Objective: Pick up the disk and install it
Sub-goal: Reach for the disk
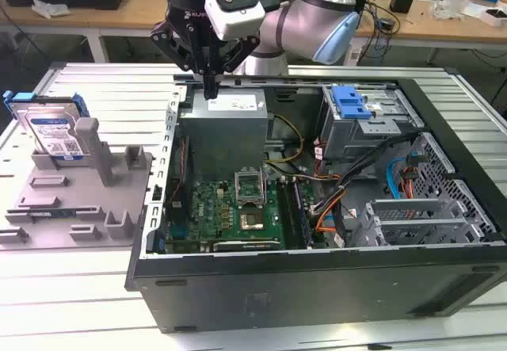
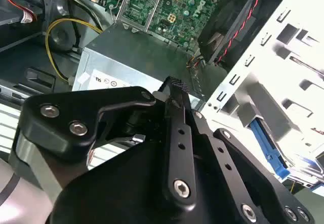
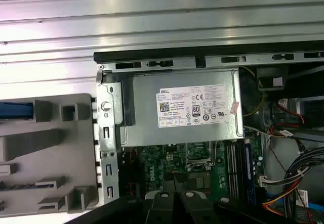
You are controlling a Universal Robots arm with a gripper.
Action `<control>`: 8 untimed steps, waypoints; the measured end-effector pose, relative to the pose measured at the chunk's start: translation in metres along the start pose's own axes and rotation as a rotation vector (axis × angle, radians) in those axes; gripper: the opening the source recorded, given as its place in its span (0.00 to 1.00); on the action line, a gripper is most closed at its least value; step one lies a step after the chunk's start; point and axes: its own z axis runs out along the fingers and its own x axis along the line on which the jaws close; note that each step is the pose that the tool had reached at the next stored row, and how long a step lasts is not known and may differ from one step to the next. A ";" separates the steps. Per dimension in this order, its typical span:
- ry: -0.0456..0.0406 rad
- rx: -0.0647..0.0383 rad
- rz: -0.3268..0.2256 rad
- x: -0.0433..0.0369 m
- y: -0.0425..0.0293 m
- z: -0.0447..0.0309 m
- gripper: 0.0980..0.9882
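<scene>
The disk [image 1: 54, 131], a silver drive with a blue-and-white label and blue rails, stands upright in the grey holder [image 1: 79, 208] at the exterior view's left. The first wrist view catches its blue top edge [image 3: 15, 110] in that holder [image 3: 55, 148]. My gripper [image 1: 210, 91] hangs over the far edge of the open computer case [image 1: 317, 280], above the grey power supply [image 1: 230, 121], well to the right of the disk. Its fingers are shut with nothing between them, as the second wrist view also shows where the gripper [image 2: 174, 85] points down at the power supply [image 2: 126, 57].
Inside the case lie the green motherboard [image 1: 230, 204], loose cables [image 1: 341, 200] and a metal drive bay with a bright blue latch [image 1: 352, 101]. The case and holder rest on a ribbed metal table [image 1: 95, 89]. Cluttered benches stand behind the arm.
</scene>
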 end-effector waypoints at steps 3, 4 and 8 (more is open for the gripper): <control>0.0000 0.000 0.000 0.0000 0.0000 0.0000 0.01; 0.0000 0.000 0.000 0.0000 0.0000 0.0000 0.01; -0.0001 0.000 0.000 0.0016 0.0001 0.0000 0.01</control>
